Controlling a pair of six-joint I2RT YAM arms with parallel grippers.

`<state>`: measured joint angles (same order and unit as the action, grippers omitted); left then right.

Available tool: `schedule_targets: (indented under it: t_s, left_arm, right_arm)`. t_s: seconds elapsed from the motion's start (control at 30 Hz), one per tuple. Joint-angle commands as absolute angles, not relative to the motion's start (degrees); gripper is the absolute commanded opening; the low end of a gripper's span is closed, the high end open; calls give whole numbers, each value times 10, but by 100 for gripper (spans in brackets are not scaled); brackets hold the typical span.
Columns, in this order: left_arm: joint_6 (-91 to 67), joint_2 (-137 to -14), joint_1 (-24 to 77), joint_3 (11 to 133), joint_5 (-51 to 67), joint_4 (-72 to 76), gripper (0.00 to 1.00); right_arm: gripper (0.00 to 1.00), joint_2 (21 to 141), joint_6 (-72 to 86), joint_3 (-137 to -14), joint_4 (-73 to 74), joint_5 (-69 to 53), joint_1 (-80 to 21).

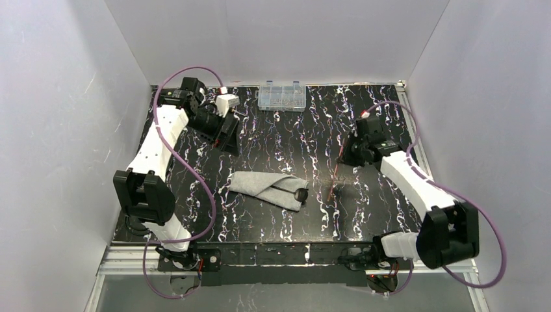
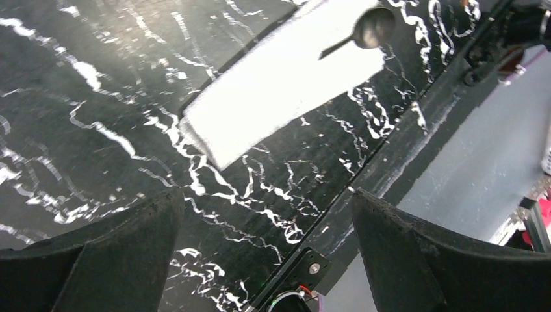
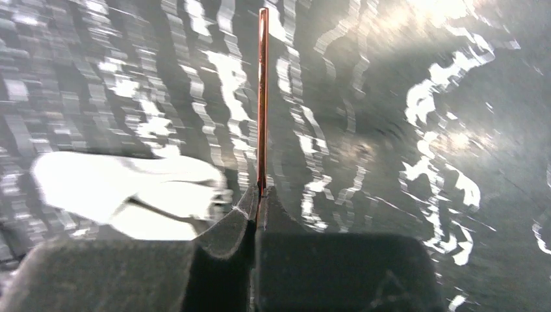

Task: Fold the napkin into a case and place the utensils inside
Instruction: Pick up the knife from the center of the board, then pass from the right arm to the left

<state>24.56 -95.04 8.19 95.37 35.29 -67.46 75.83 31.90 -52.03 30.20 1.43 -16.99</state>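
The light-grey napkin lies folded as a narrow case mid-table. A dark spoon head sticks out of its right end. In the left wrist view the case shows bright white, with the spoon head at its far end. My right gripper hovers right of the case, shut on a thin copper utensil that hangs down toward the table. The right wrist view shows that utensil pinched between the closed jaws of my right gripper, with the case blurred at the left. My left gripper stands open at the back left, holding nothing.
A clear plastic compartment box sits at the back edge of the black marbled table. White walls close in on three sides. The table's near edge and the aluminium rail run along the front by the arm bases.
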Motion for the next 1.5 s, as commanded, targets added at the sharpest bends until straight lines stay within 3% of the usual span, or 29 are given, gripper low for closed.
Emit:
schedule_targets:
  t_s: [0.0, 0.47, 0.8, 1.0, 1.17, 1.23, 1.43, 1.47]
  left_arm:
    - [257, -936, 126, 959, 415, -702, 98]
    - [43, -894, 194, 939, 564, -527, 98]
    - [24, -884, 194, 894, 569, -501, 96]
    - [12, -867, 194, 866, 594, -491, 71]
    - [30, -866, 193, 865, 599, -504, 24]
    - [49, -867, 194, 868, 594, -517, 0]
    - [126, -871, 194, 880, 550, -570, 0]
    - [149, -871, 193, 883, 540, -582, 0]
  right_arm:
    - [1, 693, 410, -574, 239, -67, -179]
    - [1, 752, 576, -686, -32, 15, -392]
    - [1, 777, 582, -702, -81, 86, -465]
    - [1, 786, 582, -707, -91, 102, -482]
    - [1, 784, 581, -698, -89, 111, -487]
    - [1, 779, 579, -693, -86, 115, -487]
    - [2, 777, 539, -696, -38, 67, -476]
    - [8, 780, 517, -709, -14, 20, -463]
